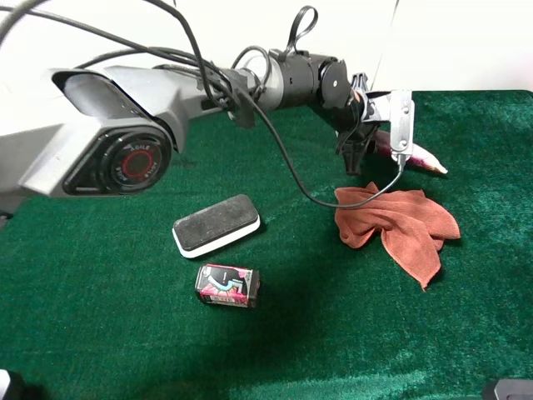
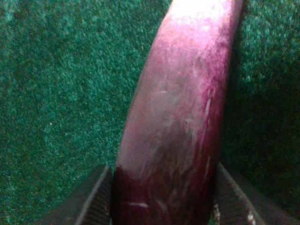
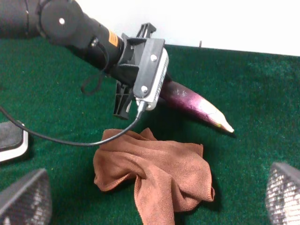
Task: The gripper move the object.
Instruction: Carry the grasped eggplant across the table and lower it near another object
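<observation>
The purple eggplant (image 1: 425,157) lies at the back right of the green felt, its whitish tip pointing right. My left gripper (image 1: 379,143) has reached across the middle and is shut on the eggplant's thick end. In the left wrist view the eggplant (image 2: 178,117) fills the space between the two fingers (image 2: 96,199). The right wrist view shows the eggplant (image 3: 192,101) sticking out of the left gripper (image 3: 150,91), tip close to the felt. My right gripper (image 3: 154,192) is wide open and empty, hovering over the cloth.
A crumpled rust-orange cloth (image 1: 396,221) lies just in front of the eggplant, also in the right wrist view (image 3: 154,173). A black-topped white eraser block (image 1: 216,223) and a small colourful box (image 1: 227,285) lie mid-table. A white wall borders the back edge.
</observation>
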`<act>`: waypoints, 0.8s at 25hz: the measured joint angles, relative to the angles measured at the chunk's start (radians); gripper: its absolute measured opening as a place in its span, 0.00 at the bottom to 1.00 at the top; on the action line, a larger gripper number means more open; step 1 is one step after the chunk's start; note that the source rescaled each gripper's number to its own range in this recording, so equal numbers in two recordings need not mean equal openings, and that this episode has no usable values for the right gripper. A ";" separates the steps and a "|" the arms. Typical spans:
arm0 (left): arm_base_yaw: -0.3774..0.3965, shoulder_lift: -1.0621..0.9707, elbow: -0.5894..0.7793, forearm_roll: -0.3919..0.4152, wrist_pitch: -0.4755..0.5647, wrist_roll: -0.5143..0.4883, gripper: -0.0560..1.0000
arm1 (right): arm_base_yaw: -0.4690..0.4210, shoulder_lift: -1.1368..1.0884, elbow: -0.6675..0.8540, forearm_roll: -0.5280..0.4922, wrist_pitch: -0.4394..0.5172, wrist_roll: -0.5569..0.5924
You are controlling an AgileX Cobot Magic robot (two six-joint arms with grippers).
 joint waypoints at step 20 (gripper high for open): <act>0.022 -0.227 0.052 0.075 0.257 -0.142 0.05 | 0.000 0.000 0.000 0.001 -0.007 0.000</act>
